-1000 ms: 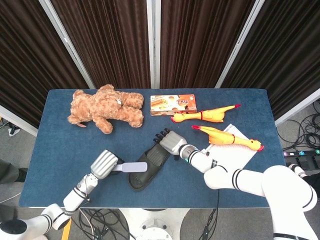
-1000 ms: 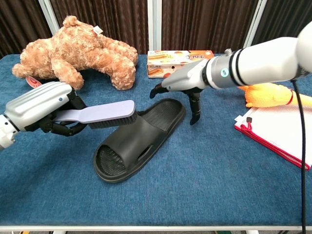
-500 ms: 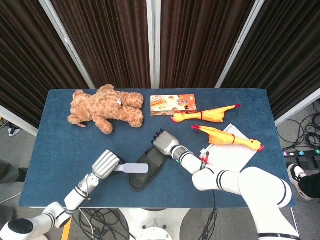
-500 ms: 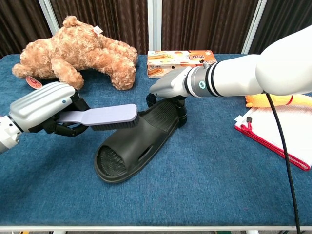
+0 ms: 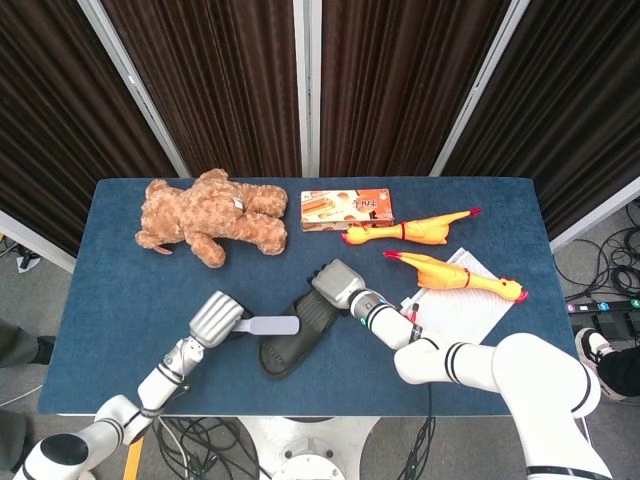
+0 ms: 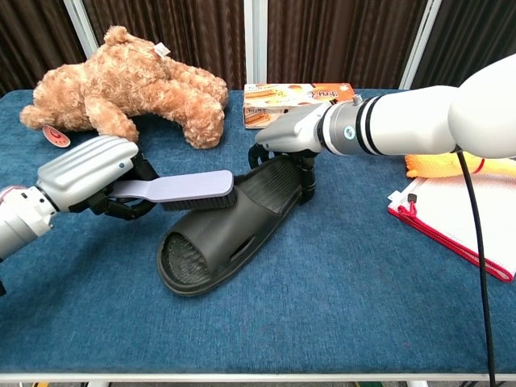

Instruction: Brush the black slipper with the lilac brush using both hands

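Observation:
The black slipper [image 6: 234,230] [image 5: 292,337] lies on the blue table, its open toe toward the front edge and its heel toward the back right. My left hand [image 6: 87,170] [image 5: 215,318] holds the lilac brush [image 6: 184,188] [image 5: 266,325] by the handle. The brush is level, bristles down, with its head over the slipper's strap. My right hand [image 6: 300,133] [image 5: 338,283] sits over the heel, and its fingers [image 6: 307,179] reach down both sides of the heel and grip it. I cannot tell whether the bristles touch the strap.
A brown teddy bear [image 6: 129,85] lies at the back left. A biscuit box [image 6: 294,100] stands behind the slipper. Two yellow rubber chickens [image 5: 410,231] [image 5: 460,276] and a white pouch with a red zip [image 6: 459,218] lie on the right.
My right hand came down from beside the heel and closed around it. My left hand carried the brush to the right, over the slipper's strap. The slipper shifted slightly.

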